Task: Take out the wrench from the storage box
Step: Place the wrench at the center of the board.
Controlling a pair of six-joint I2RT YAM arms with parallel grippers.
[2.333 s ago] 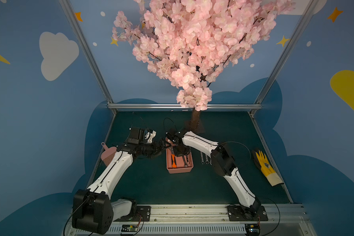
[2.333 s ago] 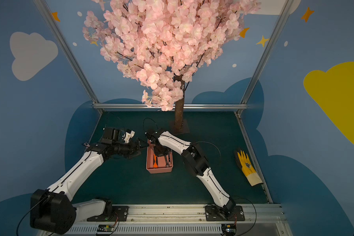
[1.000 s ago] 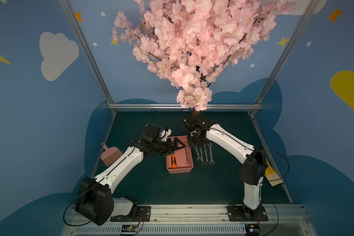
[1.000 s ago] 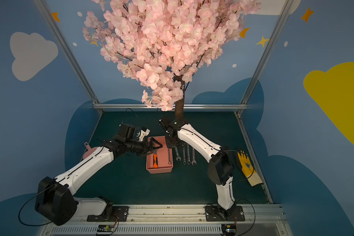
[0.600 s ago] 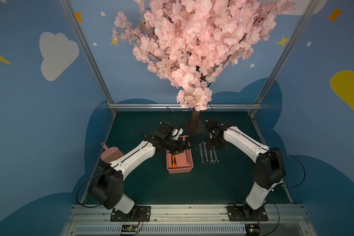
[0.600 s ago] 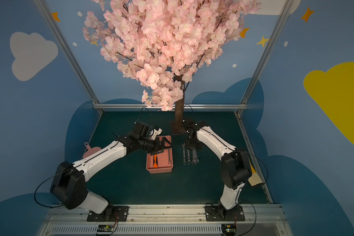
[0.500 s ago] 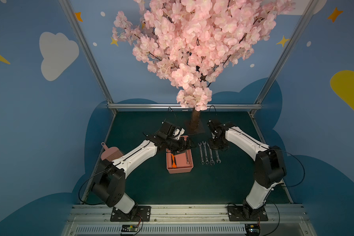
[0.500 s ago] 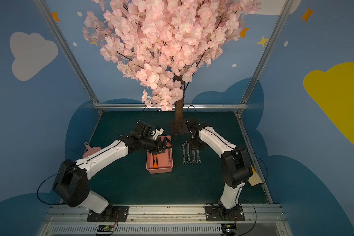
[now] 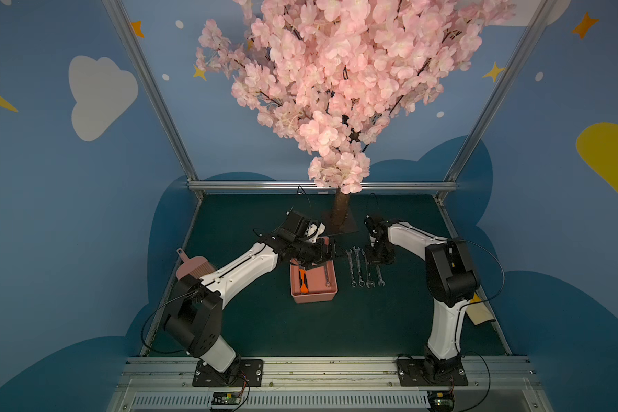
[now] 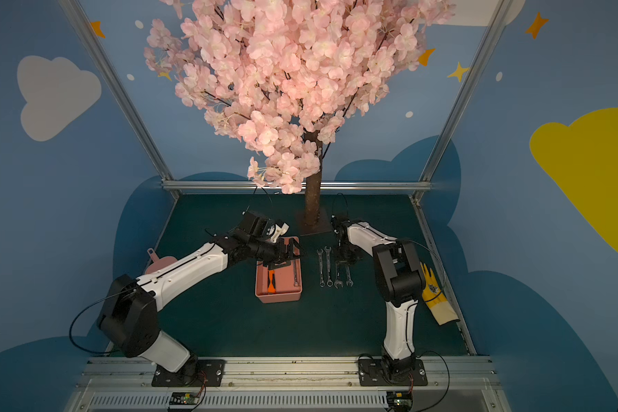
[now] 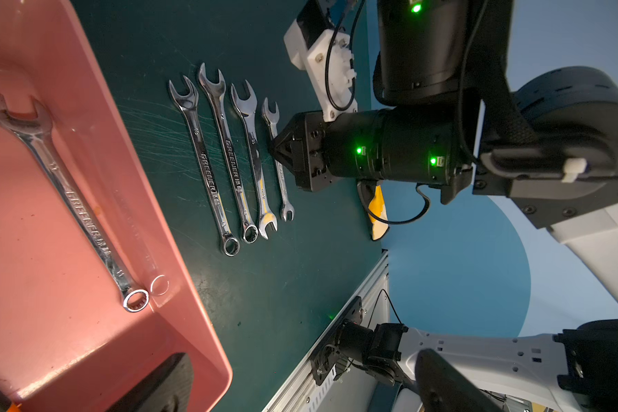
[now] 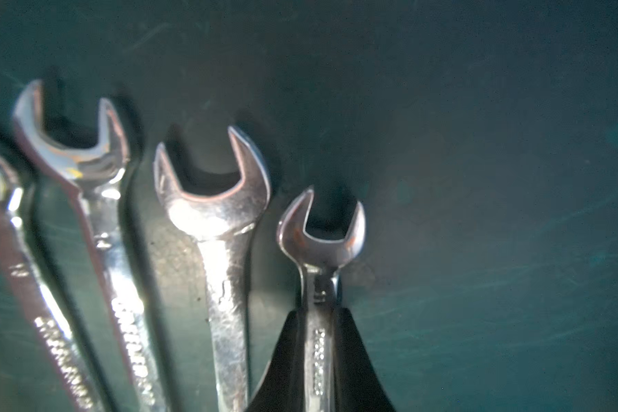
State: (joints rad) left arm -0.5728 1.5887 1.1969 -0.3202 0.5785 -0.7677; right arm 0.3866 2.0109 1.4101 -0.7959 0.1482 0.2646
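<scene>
The storage box point(image 9: 313, 296) point(image 10: 278, 295) point(image 11: 33, 321) is a salmon-pink bin in the middle of the green mat. One chrome wrench point(image 9: 327, 276) point(image 10: 295, 274) point(image 11: 72, 199) lies inside it along the right wall. My left gripper point(image 9: 330, 249) point(image 10: 295, 251) point(image 11: 300, 385) hangs wide open over the box's far end and holds nothing. On the mat right of the box lie several wrenches in a row point(image 9: 357, 267) point(image 10: 327, 267). My right gripper point(image 9: 377, 262) point(image 10: 346, 262) point(image 11: 275, 149) point(image 12: 320, 314) is shut on the shaft of the smallest, rightmost wrench point(image 12: 322, 228) point(image 11: 280, 178), low at the mat.
An orange-handled tool point(image 9: 302, 281) point(image 10: 271, 281) lies in the box's left half. A ribbed pink dustpan point(image 9: 193, 265) sits at the mat's left edge and a yellow glove point(image 10: 434, 296) at its right edge. The tree trunk point(image 9: 339, 214) stands on a plate just behind the box.
My right gripper has carried the small wrench rightwards from inside the box to the end of the row. My left gripper has reached further in over the box's far end.
</scene>
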